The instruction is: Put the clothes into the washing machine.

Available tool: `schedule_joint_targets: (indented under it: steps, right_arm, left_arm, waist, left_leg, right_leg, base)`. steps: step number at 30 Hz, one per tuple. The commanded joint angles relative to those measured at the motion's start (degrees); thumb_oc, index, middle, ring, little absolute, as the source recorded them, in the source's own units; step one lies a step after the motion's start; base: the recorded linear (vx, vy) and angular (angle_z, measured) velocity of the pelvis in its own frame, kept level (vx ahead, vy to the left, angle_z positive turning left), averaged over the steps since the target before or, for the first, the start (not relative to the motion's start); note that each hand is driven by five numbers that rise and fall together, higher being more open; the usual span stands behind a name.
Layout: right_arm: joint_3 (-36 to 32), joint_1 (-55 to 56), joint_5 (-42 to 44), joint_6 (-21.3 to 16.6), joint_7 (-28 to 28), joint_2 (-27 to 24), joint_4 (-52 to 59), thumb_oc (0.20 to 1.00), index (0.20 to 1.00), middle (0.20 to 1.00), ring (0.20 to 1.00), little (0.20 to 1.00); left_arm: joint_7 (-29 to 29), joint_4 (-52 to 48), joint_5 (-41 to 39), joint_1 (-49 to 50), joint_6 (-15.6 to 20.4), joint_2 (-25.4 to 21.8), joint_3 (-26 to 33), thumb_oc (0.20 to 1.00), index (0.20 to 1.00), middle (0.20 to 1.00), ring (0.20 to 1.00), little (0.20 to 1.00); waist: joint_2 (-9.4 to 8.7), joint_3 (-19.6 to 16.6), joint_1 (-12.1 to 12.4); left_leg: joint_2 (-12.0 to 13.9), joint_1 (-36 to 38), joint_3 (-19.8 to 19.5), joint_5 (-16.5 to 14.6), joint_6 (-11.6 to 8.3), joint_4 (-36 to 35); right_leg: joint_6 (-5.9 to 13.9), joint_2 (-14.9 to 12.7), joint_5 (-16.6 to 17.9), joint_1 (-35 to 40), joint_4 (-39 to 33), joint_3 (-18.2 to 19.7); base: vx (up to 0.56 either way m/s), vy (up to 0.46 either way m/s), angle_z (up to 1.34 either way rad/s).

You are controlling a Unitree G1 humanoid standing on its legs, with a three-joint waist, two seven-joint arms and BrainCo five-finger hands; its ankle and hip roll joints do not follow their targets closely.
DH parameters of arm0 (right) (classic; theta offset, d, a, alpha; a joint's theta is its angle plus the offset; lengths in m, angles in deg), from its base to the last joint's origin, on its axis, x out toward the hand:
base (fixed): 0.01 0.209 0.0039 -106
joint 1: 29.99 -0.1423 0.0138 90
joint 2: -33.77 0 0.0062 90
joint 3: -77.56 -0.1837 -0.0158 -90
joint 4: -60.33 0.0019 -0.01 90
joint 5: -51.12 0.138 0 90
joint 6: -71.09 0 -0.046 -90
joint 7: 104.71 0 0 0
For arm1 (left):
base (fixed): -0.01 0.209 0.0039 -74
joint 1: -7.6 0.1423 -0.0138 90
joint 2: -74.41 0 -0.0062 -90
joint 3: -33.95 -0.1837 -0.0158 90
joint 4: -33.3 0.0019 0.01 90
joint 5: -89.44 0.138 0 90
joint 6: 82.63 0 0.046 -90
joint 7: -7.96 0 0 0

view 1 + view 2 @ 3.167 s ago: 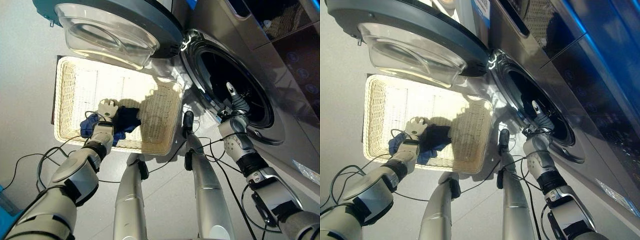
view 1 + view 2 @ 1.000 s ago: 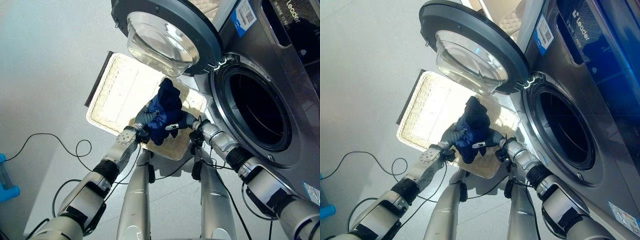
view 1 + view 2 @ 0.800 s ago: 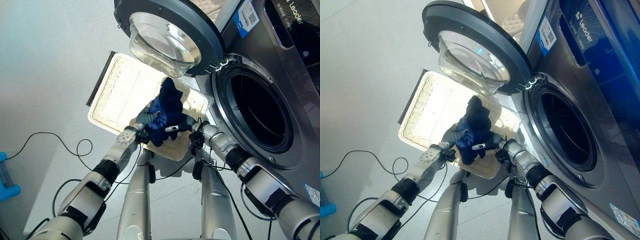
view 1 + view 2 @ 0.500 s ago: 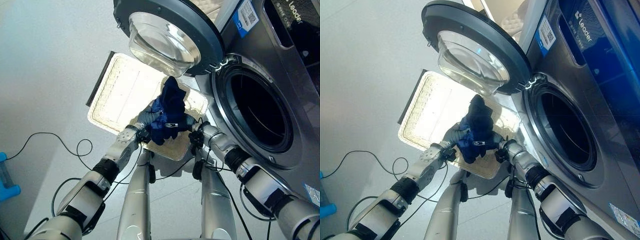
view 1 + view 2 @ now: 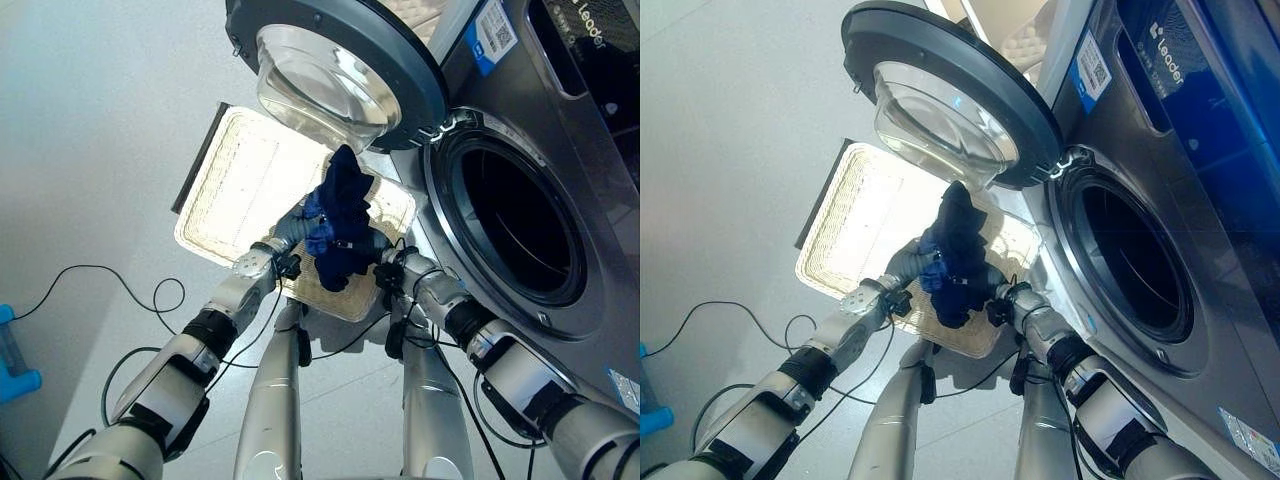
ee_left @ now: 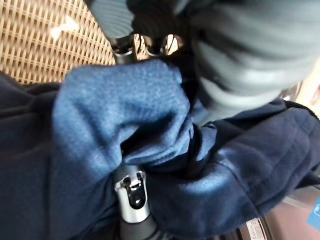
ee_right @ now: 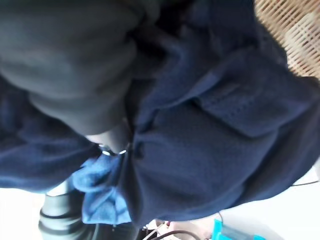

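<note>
Left hand [image 5: 283, 238] and right hand [image 5: 381, 249] both grip the bundled blue clothes [image 5: 340, 215] above the basket [image 5: 228, 180]. Transfer step; next we swing right into the washer drum [image 5: 515, 215].

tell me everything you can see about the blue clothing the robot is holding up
The dark blue cloth garment is a soft, bunched bundle with a lighter blue fleecy fold, looking like knit or fleece. It is lifted above the pale woven wicker basket, held between the left hand and right hand, one at each side, with cloth wrapped round their fingers. Its upper end rises to a peak toward the open round glass washer door; the dark drum opening lies to its right.
</note>
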Motion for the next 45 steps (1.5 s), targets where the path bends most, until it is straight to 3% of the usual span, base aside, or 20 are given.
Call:
schedule_joint_targets:
  steps: [1, 11, 15, 22, 29, 33, 40, 45]
  right_arm:
    - [-4.23, -2.48, 6.54, -3.89, -1.53, 0.83, 0.54, 0.200, 0.200, 0.200, 0.200, 0.200]
    - [-10.50, 2.31, 18.92, -11.06, -5.19, 0.34, -2.34, 0.200, 0.200, 0.200, 0.200, 0.200]
    - [-15.40, 5.63, 25.09, -17.04, -8.19, 0.66, -6.36, 0.200, 0.200, 0.200, 0.200, 0.200]
    - [-25.03, 6.91, 36.32, -21.69, -8.74, 1.04, -12.72, 0.200, 0.200, 0.200, 0.200, 0.200]
    - [-30.96, 3.84, 42.93, -24.46, -11.01, -1.10, -14.28, 0.200, 0.200, 0.200, 0.200, 0.200]
    - [-34.15, 0.45, 43.58, -26.15, -14.63, -4.68, -15.61, 0.200, 0.200, 0.200, 0.200, 0.200]
    - [-37.02, -2.51, 47.51, -27.68, -16.79, -10.04, -13.76, 0.200, 0.200, 0.200, 0.200, 0.200]
    - [-38.30, -5.08, 61.61, -27.87, -11.97, -12.81, -11.85, 0.200, 0.200, 0.200, 0.200, 0.200]
  left_arm:
    - [-2.29, -6.14, 4.05, -0.23, 0.53, 3.39, -3.27, 1.000, 1.000, 1.000, 1.000, 1.000]
    - [5.99, -2.92, 20.48, -0.27, 5.76, 0.16, -5.30, 1.000, 1.000, 1.000, 1.000, 1.000]
    - [9.50, -0.87, 23.44, 0.44, 8.30, 0.04, -5.85, 1.000, 1.000, 1.000, 1.000, 1.000]
    - [14.59, 0.75, 21.28, 2.22, 9.77, 2.40, -5.27, 1.000, 1.000, 1.000, 1.000, 1.000]
    - [19.88, 1.08, 17.74, 2.18, 11.01, 2.91, -3.39, 1.000, 1.000, 1.000, 1.000, 1.000]
    - [24.72, 0.99, 13.85, 3.08, 12.00, 3.00, 0.14, 1.000, 1.000, 1.000, 1.000, 1.000]
    - [25.69, -2.22, 14.32, 6.26, 11.64, 0.63, 2.50, 1.000, 1.000, 1.000, 1.000, 1.000]
    - [25.63, -4.39, 13.80, 6.71, 10.35, -1.50, 1.88, 1.000, 1.000, 1.000, 1.000, 1.000]
  waist:
    - [3.63, -0.91, 0.66]
    - [3.75, -0.91, -0.85]
    - [4.34, -0.91, -2.17]
    - [6.67, -0.91, -3.51]
    - [7.85, -0.91, -2.89]
    - [7.53, -0.91, -1.48]
    - [6.43, -0.91, 0.48]
    - [5.87, -0.91, 1.11]
  left_leg:
    - [-3.69, -1.87, 3.96, -2.75, -0.10, 2.26]
    - [-3.06, -0.94, 5.35, -2.76, -0.50, 1.38]
    - [-2.55, -0.36, 6.84, -2.76, -0.67, 0.49]
    - [-2.49, 0.93, 8.63, -2.70, -0.91, -0.61]
    - [-3.01, 0.98, 8.48, -2.59, -0.72, -0.60]
    - [-3.35, 0.31, 7.08, -3.00, -0.59, 0.15]
    - [-3.65, -1.36, 5.10, -3.44, -0.22, 0.55]
    - [-3.38, -1.98, 4.74, -3.66, -0.14, 0.57]
  right_leg:
    - [4.72, 1.52, -3.36, -0.03, 3.16, -0.90]
    - [5.04, 2.38, -3.59, 0.40, 2.61, -0.05]
    - [5.07, 3.17, -3.87, 0.35, 2.08, 1.03]
    - [4.98, 3.88, -4.55, 0.67, 1.61, 2.57]
    - [4.88, 3.37, -4.46, 0.81, 1.74, 2.34]
    - [5.08, 2.43, -4.44, 0.69, 2.58, 1.03]
    - [5.36, 1.51, -3.81, -0.41, 3.38, -0.78]
    - [5.61, 1.07, -3.69, -1.06, 3.97, -1.55]
  base:
    - [0.00, 0.000, 0.00]
    - [0.00, 0.036, -0.07]
    - [0.00, 0.103, -0.16]
    - [0.01, 0.121, -0.21]
    - [0.00, 0.024, -0.06]
    - [-0.02, -0.088, 0.05]
    - [-0.01, -0.116, 0.16]
    - [0.00, -0.054, 0.14]
